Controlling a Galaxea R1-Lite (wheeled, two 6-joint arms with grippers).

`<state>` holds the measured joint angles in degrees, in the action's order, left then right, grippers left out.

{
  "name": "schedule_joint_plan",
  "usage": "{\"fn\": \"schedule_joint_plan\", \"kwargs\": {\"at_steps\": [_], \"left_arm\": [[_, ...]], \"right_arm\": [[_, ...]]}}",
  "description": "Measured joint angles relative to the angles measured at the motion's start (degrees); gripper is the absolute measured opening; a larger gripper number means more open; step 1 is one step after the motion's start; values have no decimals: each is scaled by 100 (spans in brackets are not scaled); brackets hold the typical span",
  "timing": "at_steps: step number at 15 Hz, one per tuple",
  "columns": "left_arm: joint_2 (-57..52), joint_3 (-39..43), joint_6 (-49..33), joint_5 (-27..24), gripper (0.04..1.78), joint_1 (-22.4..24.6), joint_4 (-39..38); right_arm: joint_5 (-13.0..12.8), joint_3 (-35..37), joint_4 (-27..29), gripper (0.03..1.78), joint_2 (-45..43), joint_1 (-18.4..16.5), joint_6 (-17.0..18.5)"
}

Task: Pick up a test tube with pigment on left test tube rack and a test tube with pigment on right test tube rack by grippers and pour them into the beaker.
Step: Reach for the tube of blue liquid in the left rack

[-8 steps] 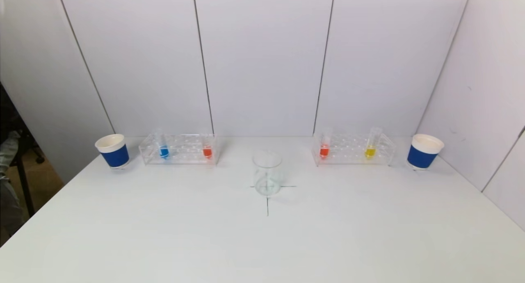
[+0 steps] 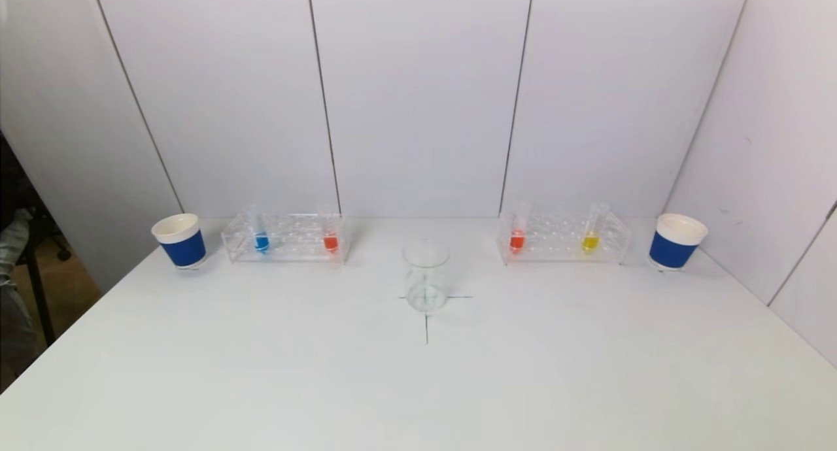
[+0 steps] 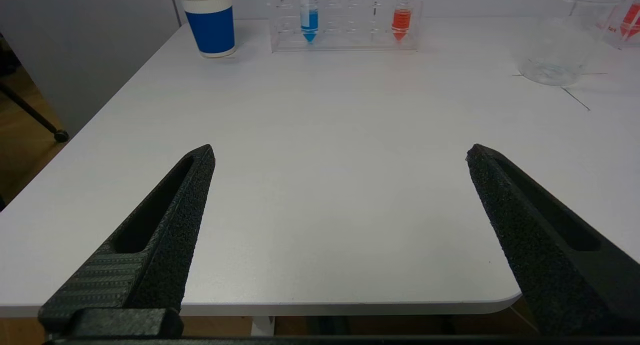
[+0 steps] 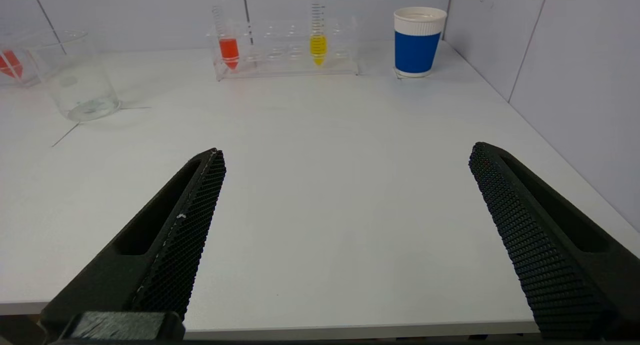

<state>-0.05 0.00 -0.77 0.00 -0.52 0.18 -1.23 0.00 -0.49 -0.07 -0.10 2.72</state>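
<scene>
Four tubes stand upright: blue tube [image 3: 309, 20] and orange tube [image 3: 401, 21] in the left rack [image 2: 284, 239], red tube [image 4: 228, 50] and yellow tube [image 4: 318, 45] in the right rack [image 2: 563, 239], all well ahead of both grippers. The empty beaker [image 2: 426, 276] sits between the racks. Left gripper [image 3: 340, 155] and right gripper [image 4: 347, 152] hover at the near table [image 2: 418, 385] edge, jaws wide, holding nothing. Each approach should likely centre one tube between the fingers and grip above the pigment. Only the wrist views show the grippers; only the head view shows both racks whole.
</scene>
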Motion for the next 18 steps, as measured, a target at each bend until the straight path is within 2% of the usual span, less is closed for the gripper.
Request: {"fn": "schedule_joint_plan", "kwargs": {"at_steps": [7,10,13,15,18], "left_arm": [[2,-223,156,-21,176,0,152],[206,-1044,156,-51,176,0,645],[1008,-1950,154,-35,176,-10,794],[1752,-2425,154,-21,176,-13,568],[3076,-2839,154,33,176,-18,-379]], "right_arm": [[0,0,-2,177,0,0,-2],[2,0,-4,177,0,0,-2],[2,0,-4,177,0,0,0],[0,0,-4,177,0,0,-2],[2,0,-6,177,0,0,0]]}}
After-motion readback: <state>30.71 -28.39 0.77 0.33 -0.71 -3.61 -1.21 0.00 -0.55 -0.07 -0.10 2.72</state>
